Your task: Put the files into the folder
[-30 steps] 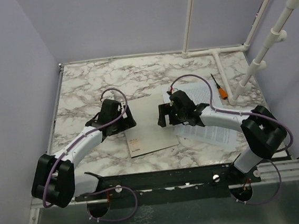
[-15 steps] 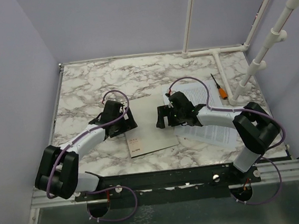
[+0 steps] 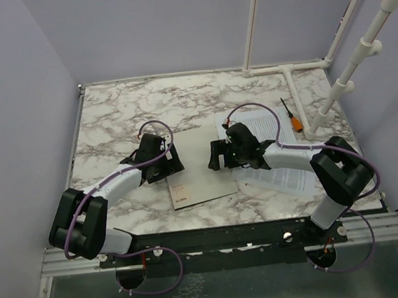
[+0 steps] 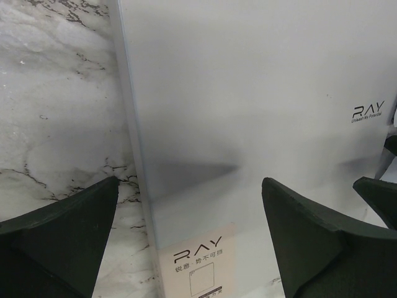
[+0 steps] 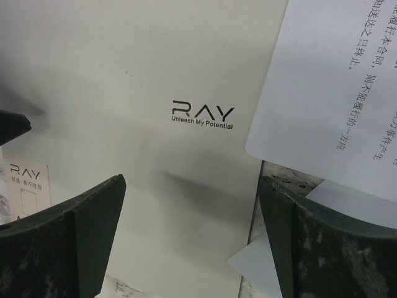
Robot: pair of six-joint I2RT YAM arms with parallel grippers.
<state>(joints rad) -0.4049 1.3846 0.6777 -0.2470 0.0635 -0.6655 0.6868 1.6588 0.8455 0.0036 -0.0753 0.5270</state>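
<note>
The folder (image 3: 195, 172) lies closed and flat on the marble table, grey cover up with small "RAY" marks. The files (image 3: 279, 166), white printed sheets, lie just right of it, partly under my right arm. My left gripper (image 3: 174, 164) is open and empty, low over the folder's left edge; in the left wrist view its fingers (image 4: 59, 230) straddle that edge of the folder (image 4: 248, 93). My right gripper (image 3: 217, 158) is open and empty over the folder's right edge (image 5: 155, 62), with a sheet (image 5: 335, 81) overlapping the cover and a second sheet's corner (image 5: 260, 261) below.
An orange-handled screwdriver (image 3: 292, 119) lies at the back right beside the sheets. A white pipe frame (image 3: 286, 70) stands along the back and right side. Purple walls close in the table on the left and back.
My left arm's elbow has swung up and to the right, and the right elbow has shifted slightly left. Both grippers have stayed open at the folder's edges. The folder and sheets have not moved.
</note>
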